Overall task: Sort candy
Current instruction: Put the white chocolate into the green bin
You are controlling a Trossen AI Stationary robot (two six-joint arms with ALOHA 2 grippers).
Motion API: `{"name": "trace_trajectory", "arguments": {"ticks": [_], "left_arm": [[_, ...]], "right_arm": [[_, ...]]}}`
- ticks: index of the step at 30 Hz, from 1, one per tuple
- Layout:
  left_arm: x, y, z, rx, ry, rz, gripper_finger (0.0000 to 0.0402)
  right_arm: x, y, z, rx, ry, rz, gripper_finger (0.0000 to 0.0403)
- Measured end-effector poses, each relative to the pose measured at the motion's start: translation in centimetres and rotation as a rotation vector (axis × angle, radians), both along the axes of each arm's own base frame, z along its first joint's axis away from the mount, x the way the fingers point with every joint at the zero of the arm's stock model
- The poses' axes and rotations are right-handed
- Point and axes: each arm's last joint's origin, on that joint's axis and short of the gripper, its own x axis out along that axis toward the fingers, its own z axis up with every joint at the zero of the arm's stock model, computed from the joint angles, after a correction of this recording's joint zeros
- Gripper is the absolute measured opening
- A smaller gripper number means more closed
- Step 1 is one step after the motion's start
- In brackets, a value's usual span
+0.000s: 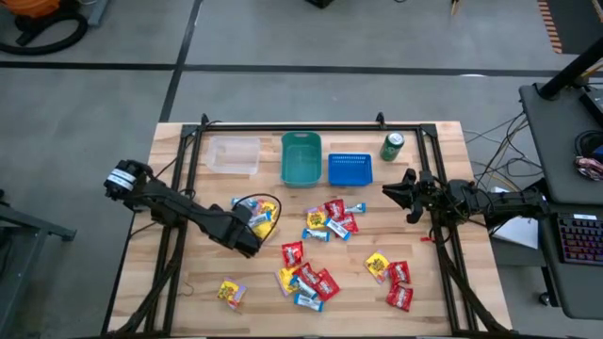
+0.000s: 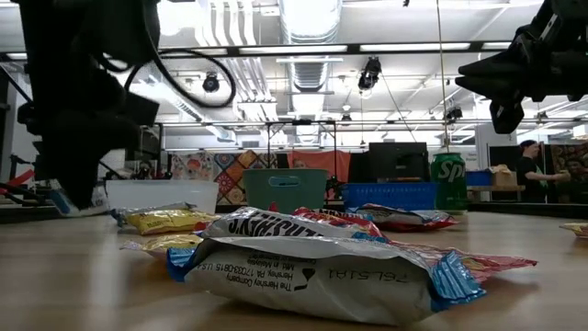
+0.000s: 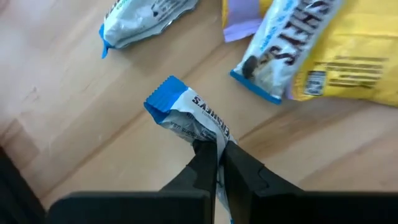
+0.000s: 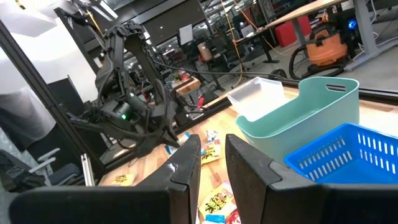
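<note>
- Left gripper (image 3: 216,163): clamped on 1 blue-and-white candy (image 3: 186,118), left-centre of the tabletop (image 1: 188,282).
- Right gripper (image 1: 394,188): fingers slightly parted, holding nothing, raised near the green can (image 1: 392,146).
- Remaining candies (image 1: 325,226): scattered centre and near-right.

Three bins (image 1: 301,156) (clear, teal, blue), one can (image 1: 392,146), roughly twenty candies (image 1: 330,218).

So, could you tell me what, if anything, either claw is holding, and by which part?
The left claw pinches a blue-and-white candy by the middle of its wrapper. The right claw holds nothing.
</note>
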Motion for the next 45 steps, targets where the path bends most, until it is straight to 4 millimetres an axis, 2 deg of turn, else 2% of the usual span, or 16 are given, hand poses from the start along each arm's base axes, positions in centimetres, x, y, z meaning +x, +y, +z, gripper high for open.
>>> {"name": "trace_trajectory", "arguments": {"ticks": [7, 12, 20, 22, 25, 29, 32, 39, 45], "left_arm": [[-0.8, -0.1, 2.3, -0.01, -0.097, -0.101, 0.0], [-0.8, 0.3, 4.6, 0.045, -0.266, -0.206, 0.0], [0.8, 0.0, 8.4, 0.203, -0.575, -0.577, 0.0], [1.1, 0.3, 9.1, 0.246, -0.615, -0.624, 0.0], [1.2, 2.2, 9.8, 0.335, -0.604, -0.576, 0.0], [0.4, 6.1, 10.0, 0.402, -0.496, -0.434, 0.0], [0.2, 8.9, 10.4, 0.431, -0.478, -0.344, 0.0], [2.7, 12.1, 11.0, 0.448, -0.647, -0.505, 0.0], [5.6, 15.2, 9.7, 0.52, -0.727, -0.553, 0.0]], "right_arm": [[0.0, 0.0, 0.0, 0.0, 0.0, 0.0, 0.0068], [0.0, 0.0, 0.0, 0.0, 0.0, -0.001, 0.0068], [0.0, 0.0, 0.0, 0.0, 0.0, -0.002, 0.0068], [0.0, 0.0, 0.0, 0.0, 0.0, -0.003, 0.0068], [0.0, 0.0, 0.0, 0.006, -0.001, -0.003, 0.0068], [0.0, 0.0, 0.0, 0.023, -0.004, -0.002, 0.0068], [0.0, -0.1, 0.0, 0.026, -0.005, -0.044, 0.0068], [-0.2, -0.6, 0.0, 0.01, 0.002, -0.201, 0.0068], [-0.2, -0.6, 0.0, 0.015, 0.001, -0.221, 0.0068]]}}
